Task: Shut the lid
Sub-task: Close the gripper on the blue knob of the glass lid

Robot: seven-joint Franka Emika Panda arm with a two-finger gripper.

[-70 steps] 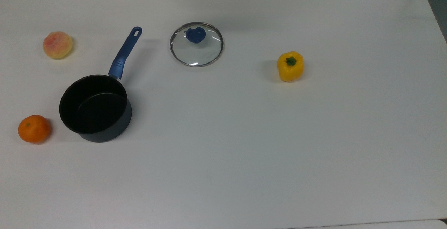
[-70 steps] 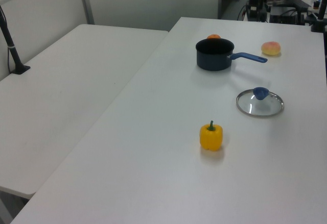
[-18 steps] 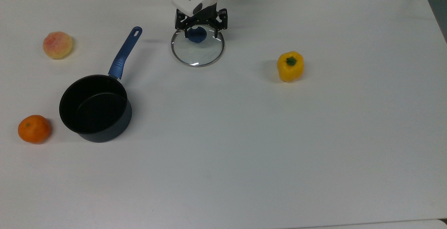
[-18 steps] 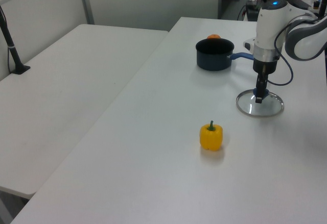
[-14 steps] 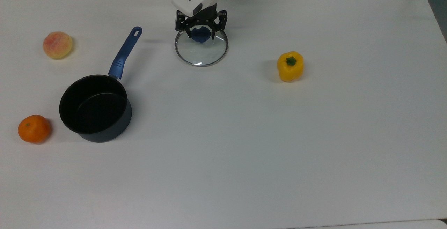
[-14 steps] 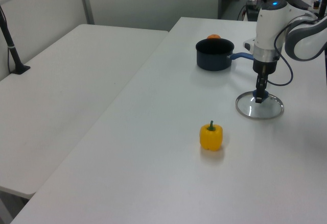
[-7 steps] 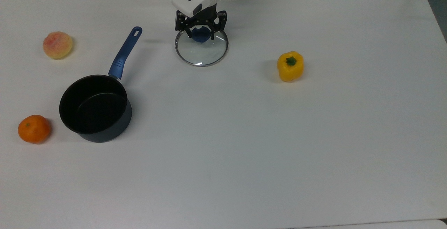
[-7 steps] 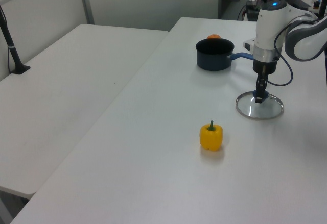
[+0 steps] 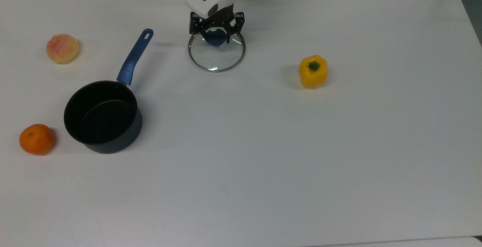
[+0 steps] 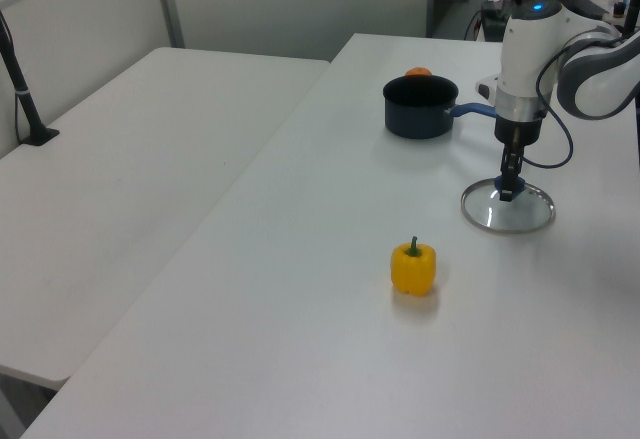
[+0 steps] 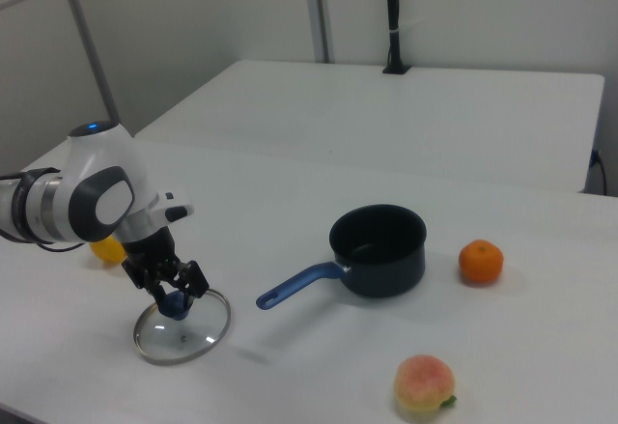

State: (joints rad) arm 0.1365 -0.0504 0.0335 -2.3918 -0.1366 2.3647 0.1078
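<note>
Far on the top view's left: an orange (image 9: 37, 139) low down, a peach (image 9: 62, 48) higher up, both sitting idle on the white table (image 9: 263, 145). Next across, the black saucepan (image 9: 102, 116), mouth open and uncovered, blue handle (image 9: 134, 56) angling up toward the top view's right. Nothing inside, by the look of it.

Then the centre of the action: the lid (image 9: 216, 54), flat on the table, well apart from the saucepan, off to the top view's right of the handle tip. Clear glass, thin metal rim, blue knob (image 9: 215, 37) standing up in the middle. Straight over that knob, the gripper (image 9: 216, 35), pointing down, fingers (image 9: 228, 33) set either side of the knob and drawn in close to it. Grip looks made or all but made; actual contact hard to confirm, with a sliver of gap possible in the top view. Same story in the right view: gripper (image 11: 174, 289) down at the knob, lid (image 11: 182, 328) resting level.

Further right in the top view, a yellow bell pepper (image 9: 313, 71), out of the way.

On handling: glass, so stiff, probably fairly heavy for its size, breakable if dropped or knocked on the pan rim. Slick too. The knob is the only sensible hold; a squeeze around its waist, lifted level to stop the lid swinging.
</note>
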